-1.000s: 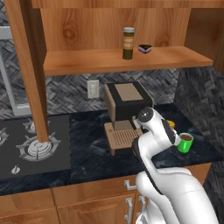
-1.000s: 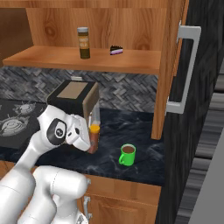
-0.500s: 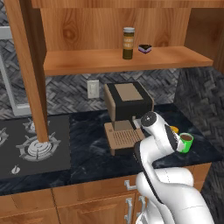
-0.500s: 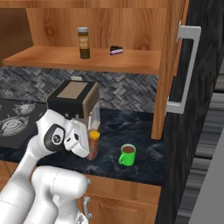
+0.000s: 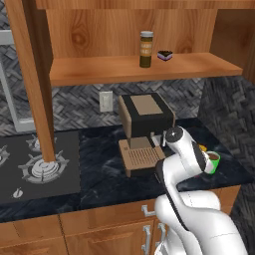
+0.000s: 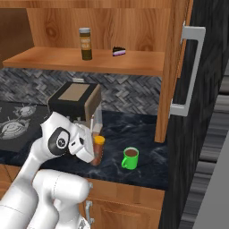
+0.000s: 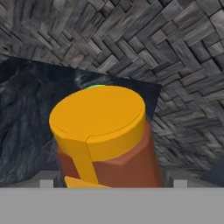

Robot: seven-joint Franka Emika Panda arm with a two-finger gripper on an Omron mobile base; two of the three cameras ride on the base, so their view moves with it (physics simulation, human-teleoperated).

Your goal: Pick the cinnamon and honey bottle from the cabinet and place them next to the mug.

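The cabinet showed warm wood grain with a satin finish. The countertop was dark, polished, veined stone. The backsplash was matt grey herringbone tile. The honey bottle, at 9 o'clock of the glossy green mug, looked like smooth amber plastic with a matt yellow cap.

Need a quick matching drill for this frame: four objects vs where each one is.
Things:
1. cinnamon
2. honey bottle
3. mug
4. purple-black cake slice

Places:
A. countertop, near the counter's front edge
B. at the gripper, just above the counter
C. cabinet shelf, nearer the shelf's right end
D. cabinet shelf, standing upright left of the other item

Pairs: 1-D, 2-B, 3-A, 4-C
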